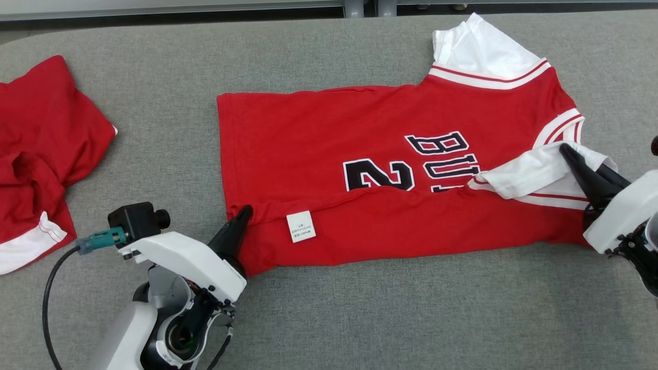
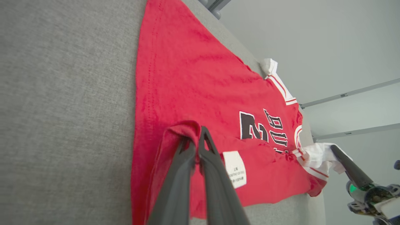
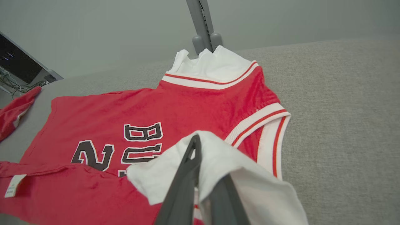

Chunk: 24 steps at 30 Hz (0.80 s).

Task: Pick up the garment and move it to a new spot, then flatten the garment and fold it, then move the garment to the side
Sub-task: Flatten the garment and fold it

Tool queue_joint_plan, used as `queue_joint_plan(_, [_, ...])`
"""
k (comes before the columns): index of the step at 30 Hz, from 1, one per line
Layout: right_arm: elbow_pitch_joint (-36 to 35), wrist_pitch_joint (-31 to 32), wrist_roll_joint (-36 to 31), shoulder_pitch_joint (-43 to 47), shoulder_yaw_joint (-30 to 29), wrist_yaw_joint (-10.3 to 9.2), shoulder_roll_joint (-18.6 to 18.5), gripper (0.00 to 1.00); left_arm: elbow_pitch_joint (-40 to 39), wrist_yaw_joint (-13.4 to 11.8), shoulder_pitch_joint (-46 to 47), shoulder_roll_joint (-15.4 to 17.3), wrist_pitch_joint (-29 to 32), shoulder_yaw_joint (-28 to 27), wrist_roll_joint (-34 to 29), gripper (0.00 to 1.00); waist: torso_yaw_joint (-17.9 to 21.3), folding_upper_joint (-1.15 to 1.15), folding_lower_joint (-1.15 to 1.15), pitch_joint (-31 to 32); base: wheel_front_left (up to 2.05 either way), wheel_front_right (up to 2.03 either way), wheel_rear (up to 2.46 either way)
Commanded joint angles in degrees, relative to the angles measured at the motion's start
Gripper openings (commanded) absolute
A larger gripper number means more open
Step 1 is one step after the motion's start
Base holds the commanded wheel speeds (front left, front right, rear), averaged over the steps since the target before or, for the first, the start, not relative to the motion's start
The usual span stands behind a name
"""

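Note:
The garment (image 1: pixel 360 154) is a red jersey with white sleeves and black lettering, lying spread across the grey table, its near long edge folded over the print. My left gripper (image 1: pixel 245 210) is shut on the jersey's folded near-left hem corner (image 2: pixel 187 128). My right gripper (image 1: pixel 564 149) is shut on the near white sleeve (image 3: pixel 218 156), which is lifted and drawn over the jersey (image 3: pixel 125 109). A white care label (image 1: pixel 300 226) shows on the folded strip. The far white sleeve (image 1: pixel 478 46) lies flat at the table's back.
A second red garment (image 1: pixel 41 144) with white trim lies crumpled at the table's left edge. Bare grey table (image 1: pixel 385 318) stretches in front of the jersey and between the two garments. A grey post (image 3: pixel 203 28) stands behind the table.

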<state>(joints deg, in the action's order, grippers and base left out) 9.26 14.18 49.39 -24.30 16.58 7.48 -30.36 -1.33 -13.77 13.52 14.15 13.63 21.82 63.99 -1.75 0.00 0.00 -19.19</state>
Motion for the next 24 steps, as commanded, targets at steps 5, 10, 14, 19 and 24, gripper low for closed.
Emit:
queue_joint_plan(5, [1.4,-2.1,-1.6,-2.1,2.0,0.03,-0.7,1.00,2.7,-0.4,1.5,1.5,0.3,0.6,-1.9,1.00,0.8,0.00,0.00,-0.2,0.00,0.00,0.00])
queue_joint_plan(10, [-1.6,-2.0,-4.5,2.6,1.5,0.03,-5.4,1.00,-0.6,-0.4,-3.2,5.8,-1.8,0.1,-4.7,1.00,2.7,0.00,0.00,0.5,0.00,0.00,0.00])
queue_joint_plan(14, [-4.1,1.0,-6.7,7.4,0.3,0.03,-8.4,1.00,-5.1,-0.9,-7.3,8.3,-1.1,0.8,-5.5,1.00,3.5,0.00,0.00,-0.7,0.00,0.00,0.00])
queue_joint_plan(19, [-4.1,4.4,-9.8,9.2,-1.5,0.03,-8.0,1.00,-5.7,-2.7,-7.9,9.5,0.9,4.0,-8.4,1.00,3.0,0.00,0.00,-3.8,0.00,0.00,0.00])
queue_joint_plan(24, [-2.2,8.0,-13.0,7.5,-1.2,0.03,-6.3,1.00,-3.0,-1.3,-7.6,8.4,4.8,8.5,-8.5,0.47,1.9,0.00,0.00,-5.8,0.00,0.00,0.00])
